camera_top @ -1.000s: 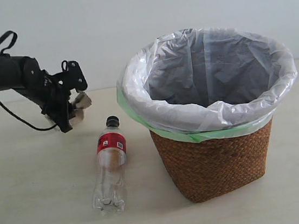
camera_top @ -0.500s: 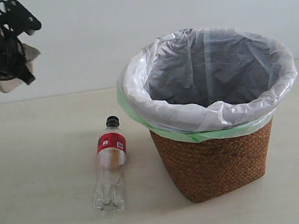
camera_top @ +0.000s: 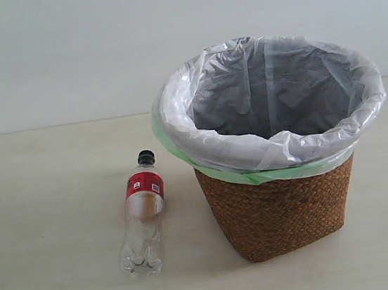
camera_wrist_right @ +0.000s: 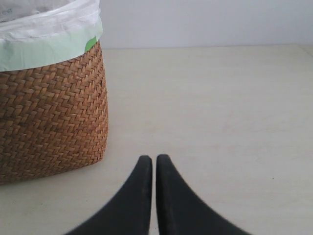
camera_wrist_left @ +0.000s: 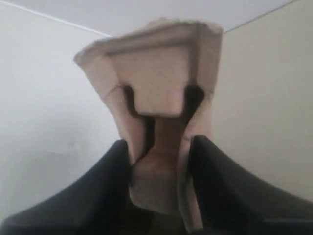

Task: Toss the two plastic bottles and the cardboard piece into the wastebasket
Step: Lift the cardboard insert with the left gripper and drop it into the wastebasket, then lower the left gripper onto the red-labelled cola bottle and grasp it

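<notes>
Left gripper: clamped on the cardboard piece. My two black fingers press in on its narrow lower part from both sides, and the wider boxy end with its ragged rim juts out beyond the tips. Only pale wall surfaces show behind it in the left wrist view, so I cannot tell where the piece hangs in relation to the wastebasket.

Right gripper: drawn together with only a hairline slit between the tips and nothing held. It hangs low over the worktop, near the woven side of the wastebasket but apart from it.

Wastebasket: upright on the worktop, right of centre in the exterior view. The translucent bag is folded out over the rim, and its green edge shows just above the wicker.

Slim bottle: lies on its side on the worktop, just left of the wastebasket and clear of it. The black cap points toward the far wall and the base toward the camera. The red label wraps the upper body.
</notes>
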